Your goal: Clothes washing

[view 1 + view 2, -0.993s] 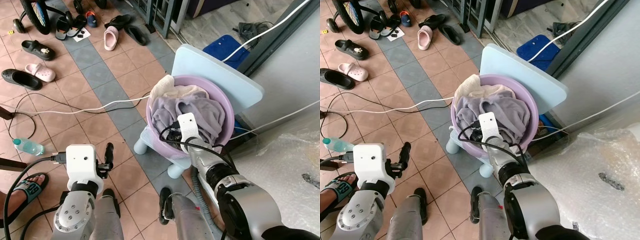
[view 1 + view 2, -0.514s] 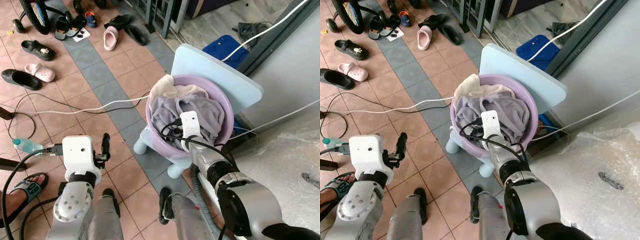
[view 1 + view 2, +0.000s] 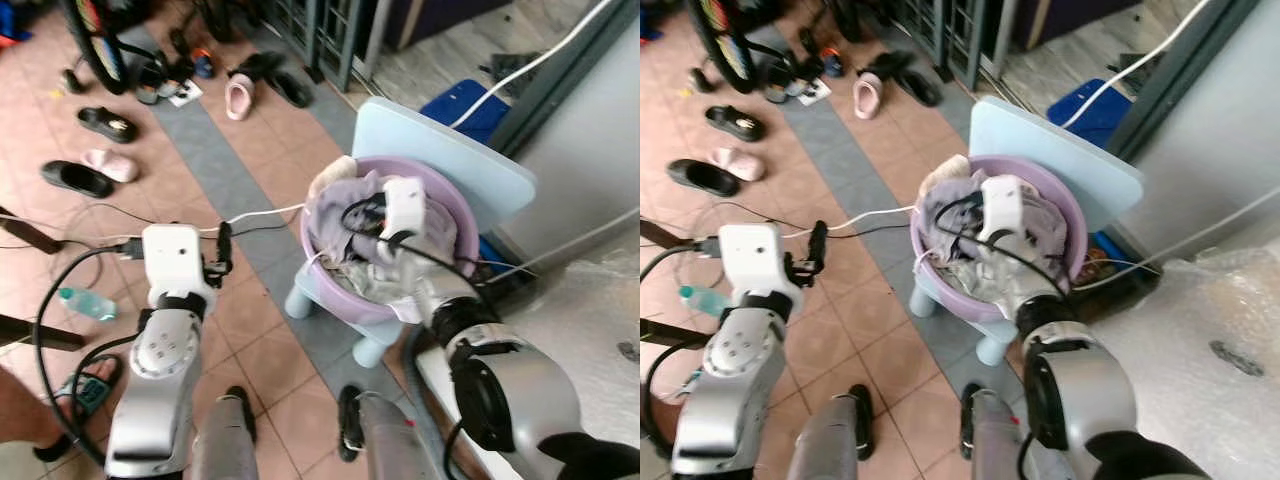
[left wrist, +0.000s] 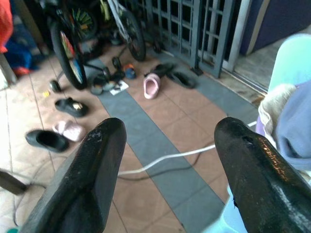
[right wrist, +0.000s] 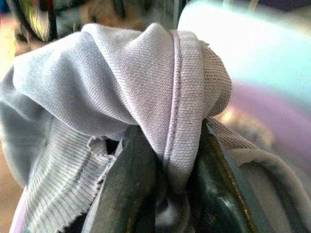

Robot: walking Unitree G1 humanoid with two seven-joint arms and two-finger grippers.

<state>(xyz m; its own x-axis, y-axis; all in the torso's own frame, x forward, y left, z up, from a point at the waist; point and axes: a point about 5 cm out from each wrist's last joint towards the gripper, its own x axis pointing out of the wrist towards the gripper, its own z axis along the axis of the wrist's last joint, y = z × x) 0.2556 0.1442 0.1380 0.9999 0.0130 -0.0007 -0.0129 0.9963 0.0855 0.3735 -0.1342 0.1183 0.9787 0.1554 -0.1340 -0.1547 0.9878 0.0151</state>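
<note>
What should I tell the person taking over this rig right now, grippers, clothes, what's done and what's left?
Right gripper: shut on a fold of the grey garment, over the purple basin.
Left gripper: open, holding nothing, held out over the tiled floor to the left of the basin.
The basin sits on a pale blue stool and holds the grey garment plus a cream one at its far-left edge.
Done: grey garment is gripped.
Left: lift it out, move it on to washing, then take the cream garment.
</note>
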